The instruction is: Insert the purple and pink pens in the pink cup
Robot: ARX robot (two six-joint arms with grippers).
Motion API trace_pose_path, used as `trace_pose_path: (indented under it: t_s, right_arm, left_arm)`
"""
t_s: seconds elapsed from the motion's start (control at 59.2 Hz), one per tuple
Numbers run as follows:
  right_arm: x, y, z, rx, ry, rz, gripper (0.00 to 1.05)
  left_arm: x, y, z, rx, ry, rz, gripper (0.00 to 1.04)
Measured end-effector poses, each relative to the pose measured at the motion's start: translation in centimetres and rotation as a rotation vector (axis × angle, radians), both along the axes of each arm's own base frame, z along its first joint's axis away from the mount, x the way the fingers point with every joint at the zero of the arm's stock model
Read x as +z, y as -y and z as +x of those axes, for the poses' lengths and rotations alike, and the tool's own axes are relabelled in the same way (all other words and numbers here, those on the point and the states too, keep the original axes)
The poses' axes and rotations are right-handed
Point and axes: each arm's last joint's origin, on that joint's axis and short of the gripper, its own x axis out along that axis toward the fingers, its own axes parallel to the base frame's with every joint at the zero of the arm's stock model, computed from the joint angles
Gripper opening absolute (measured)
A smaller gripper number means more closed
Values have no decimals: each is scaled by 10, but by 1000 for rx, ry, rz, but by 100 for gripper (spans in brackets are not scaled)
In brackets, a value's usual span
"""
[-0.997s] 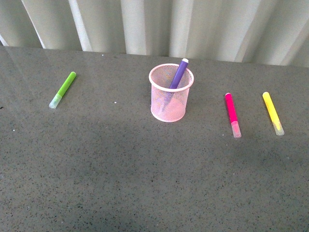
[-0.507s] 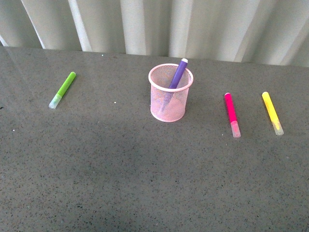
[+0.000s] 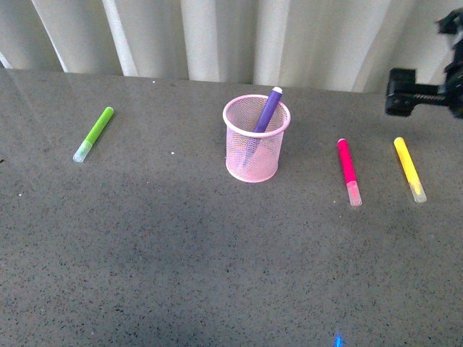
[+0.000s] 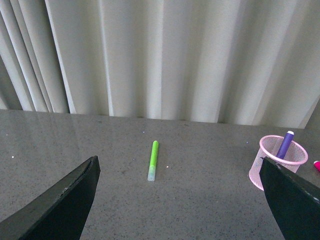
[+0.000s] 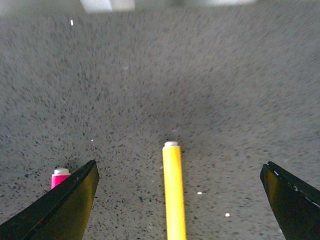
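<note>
The pink pen [image 3: 348, 172] lies flat on the table [image 3: 181, 253], well right of the pink cup [image 3: 255, 144]. Its long axis runs near to far, with the frosted cap at the near end. Just right of it lies a yellow marker [image 3: 409, 168], roughly parallel. The right gripper [image 5: 178, 165] hovers past their far ends, jaws wide apart and lined up on the yellow marker. The pink pen sits off to the left, by one finger, so I judge a leftward shift is needed. The purple pen [image 3: 267, 110] already leans inside the cup. The left gripper [image 4: 180, 161], jaws also apart, is much farther from the pink pen
</note>
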Motion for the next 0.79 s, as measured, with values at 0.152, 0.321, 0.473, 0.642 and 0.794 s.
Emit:
trace_pose_path:
  t_s: [0.152, 0.321, 0.473, 0.642, 0.794]
  right_arm:
    - [-27, -27, 11, 63, -117, 2, 98]
    - [-25, -55, 12, 114, -137, 41, 98]
    - [-28, -72, 10, 129, -144, 59, 98]
    - [-43, -72, 7, 104, -182, 84, 98]
    - [-52, -68, 4, 88, -195, 91, 98]
  left_arm:
    - [0, 0, 0, 0, 0, 0, 98]
    - [0, 0, 0, 0, 0, 0, 98]
    - [0, 0, 0, 0, 0, 0, 98]
    - [0, 0, 0, 0, 0, 0, 98]
    - [0, 0, 0, 0, 0, 0, 98]
